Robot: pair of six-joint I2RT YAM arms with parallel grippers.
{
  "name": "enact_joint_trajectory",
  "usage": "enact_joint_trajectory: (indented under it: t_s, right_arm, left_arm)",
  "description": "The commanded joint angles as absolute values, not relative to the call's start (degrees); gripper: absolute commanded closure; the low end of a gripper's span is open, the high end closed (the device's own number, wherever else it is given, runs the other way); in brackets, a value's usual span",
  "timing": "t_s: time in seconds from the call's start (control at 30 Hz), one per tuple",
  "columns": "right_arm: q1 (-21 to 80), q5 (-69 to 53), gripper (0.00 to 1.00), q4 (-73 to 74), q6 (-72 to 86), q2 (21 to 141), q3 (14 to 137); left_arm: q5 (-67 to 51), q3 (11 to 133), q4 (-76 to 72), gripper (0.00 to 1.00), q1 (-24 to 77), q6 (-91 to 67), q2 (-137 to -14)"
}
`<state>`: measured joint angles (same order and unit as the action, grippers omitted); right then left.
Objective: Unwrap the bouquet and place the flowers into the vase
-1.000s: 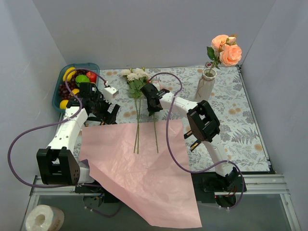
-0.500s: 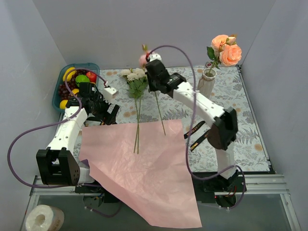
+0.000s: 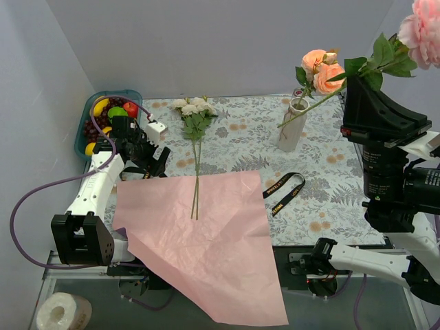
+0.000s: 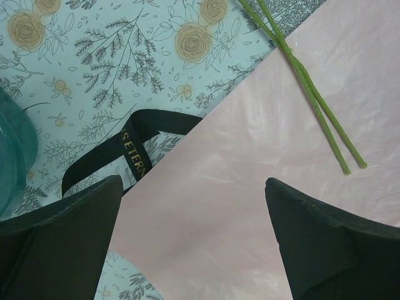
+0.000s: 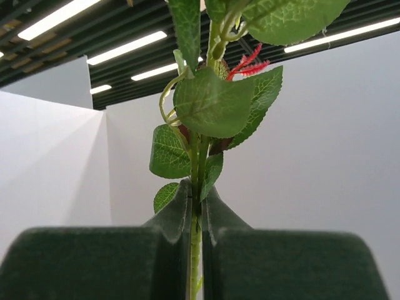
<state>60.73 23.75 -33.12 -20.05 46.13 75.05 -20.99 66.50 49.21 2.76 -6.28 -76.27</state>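
One pink rose (image 3: 421, 27) is pinched at its stem in the closed right gripper (image 5: 195, 194), high over the table. The stem slants down toward the one vase (image 3: 291, 125), which holds two open peach roses (image 3: 323, 72). Two white-rose stems (image 4: 312, 106) lie just ahead of the wide-spread left gripper (image 4: 192, 184), on one pink paper sheet (image 3: 206, 254). There are two black ribbons, one (image 4: 131, 153) by the left fingers and one (image 3: 283, 192) past the paper's far side. One fruit basket (image 3: 86, 130) sits beside the left gripper. The tablecloth (image 3: 247, 137) is floral and the walls (image 3: 206, 48) are grey.

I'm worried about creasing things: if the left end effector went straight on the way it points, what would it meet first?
Probably the pink paper, near its edge; the black ribbon lies just beside that line. Depth is hard to judge.
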Motion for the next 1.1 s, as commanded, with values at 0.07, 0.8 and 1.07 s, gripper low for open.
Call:
enact_joint_trajectory:
  t_s: [0.07, 0.8, 1.07]
  right_arm:
    - [60.7, 30.9, 0.99, -35.1, -34.7, 48.1, 79.4]
    - [47.0, 48.5, 0.99, -37.1, -36.8, 54.3, 75.4]
    - [28.3, 40.6, 0.99, -24.3, -12.9, 52.6, 70.4]
  left_arm:
    - [-22.1, 69.7, 48.3, 0.02, 2.8, -7.4, -75.8]
    - [-22.6, 71.7, 48.1, 0.02, 2.8, -7.6, -78.0]
    - [-21.3, 69.1, 46.8, 0.02, 2.8, -6.2, -77.1]
